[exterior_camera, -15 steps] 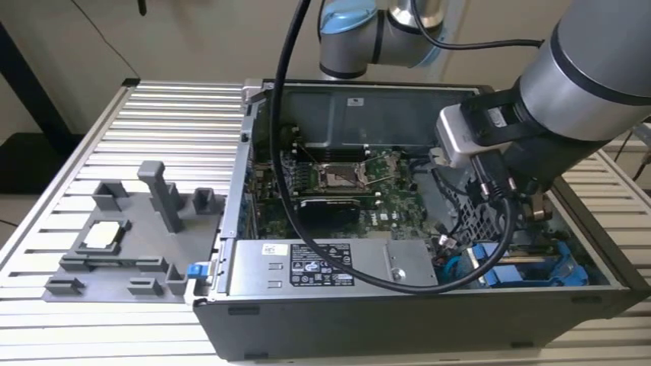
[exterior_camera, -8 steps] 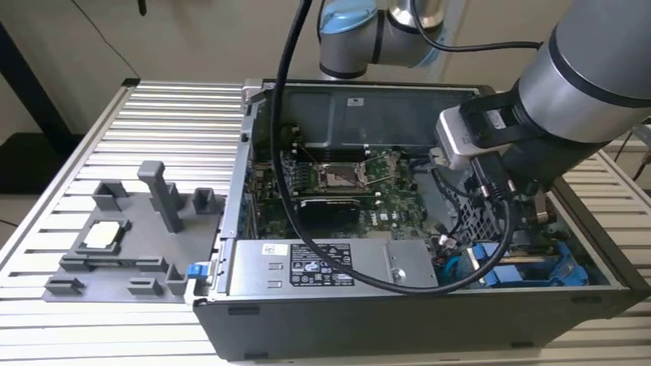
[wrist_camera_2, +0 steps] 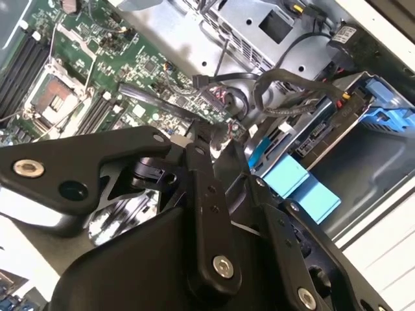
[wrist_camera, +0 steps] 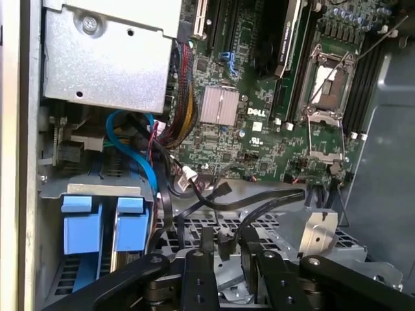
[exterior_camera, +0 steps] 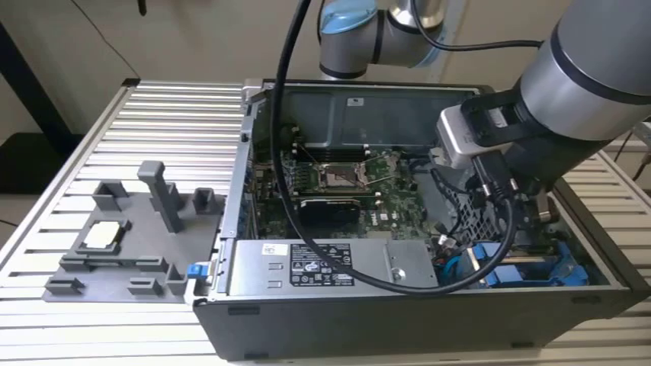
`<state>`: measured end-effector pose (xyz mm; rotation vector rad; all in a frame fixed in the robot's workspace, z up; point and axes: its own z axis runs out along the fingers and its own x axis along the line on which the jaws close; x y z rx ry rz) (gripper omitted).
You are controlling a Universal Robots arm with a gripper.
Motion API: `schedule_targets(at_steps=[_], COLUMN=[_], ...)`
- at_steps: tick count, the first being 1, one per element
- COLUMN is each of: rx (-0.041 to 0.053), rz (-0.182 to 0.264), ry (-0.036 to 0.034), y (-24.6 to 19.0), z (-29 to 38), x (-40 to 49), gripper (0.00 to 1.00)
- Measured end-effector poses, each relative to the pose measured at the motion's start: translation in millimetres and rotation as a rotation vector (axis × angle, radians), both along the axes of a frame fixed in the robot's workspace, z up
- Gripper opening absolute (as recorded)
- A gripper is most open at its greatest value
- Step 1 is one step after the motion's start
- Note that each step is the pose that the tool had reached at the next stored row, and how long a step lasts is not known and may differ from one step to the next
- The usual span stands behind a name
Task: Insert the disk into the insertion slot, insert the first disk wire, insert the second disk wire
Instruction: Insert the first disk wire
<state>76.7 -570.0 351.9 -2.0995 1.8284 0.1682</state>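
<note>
The disk [wrist_camera_2: 316, 131] stands on edge in the drive bay at the case's front corner, at the exterior view's right, held in its bright blue carrier [wrist_camera_2: 391, 107]. Its connector edge faces up. The carrier's blue tabs [wrist_camera: 81, 227] stick out of the insertion slot [exterior_camera: 569, 255]. My gripper [wrist_camera: 227, 258] hangs low inside the case over the perforated cage [wrist_camera: 188, 230], beside the bay. Loose black disk wires [wrist_camera: 259, 204] run across the cage, and one wire end [wrist_camera: 224, 246] sits right at the gripper's tip. In the second wrist view my gripper [wrist_camera_2: 218, 137] points at a bundle of black wires [wrist_camera_2: 285, 81] near the disk.
The open case holds a green motherboard [exterior_camera: 341, 179] and a silver power supply box [exterior_camera: 325, 267]. A thick black cable [exterior_camera: 336, 259] loops over that box. A blue data cable [wrist_camera: 133, 146] curves by the bay. A grey fixture tray [exterior_camera: 122, 236] sits outside on the slatted table [exterior_camera: 152, 114].
</note>
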Motion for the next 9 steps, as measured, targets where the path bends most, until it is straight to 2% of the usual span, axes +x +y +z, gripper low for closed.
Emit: schedule_targets(at_steps=[3, 8, 9], rx=[0.0009, 0.0014, 0.0013], rz=[0.000, 0.000, 0.000], ry=[-0.0046, -0.0047, -0.0047], y=[0.0, 0.0, 0.0], z=[-3.6, -3.7, -3.7], x=[0.0, -0.1, 0.0], gripper=[0.31, 0.29, 0.22])
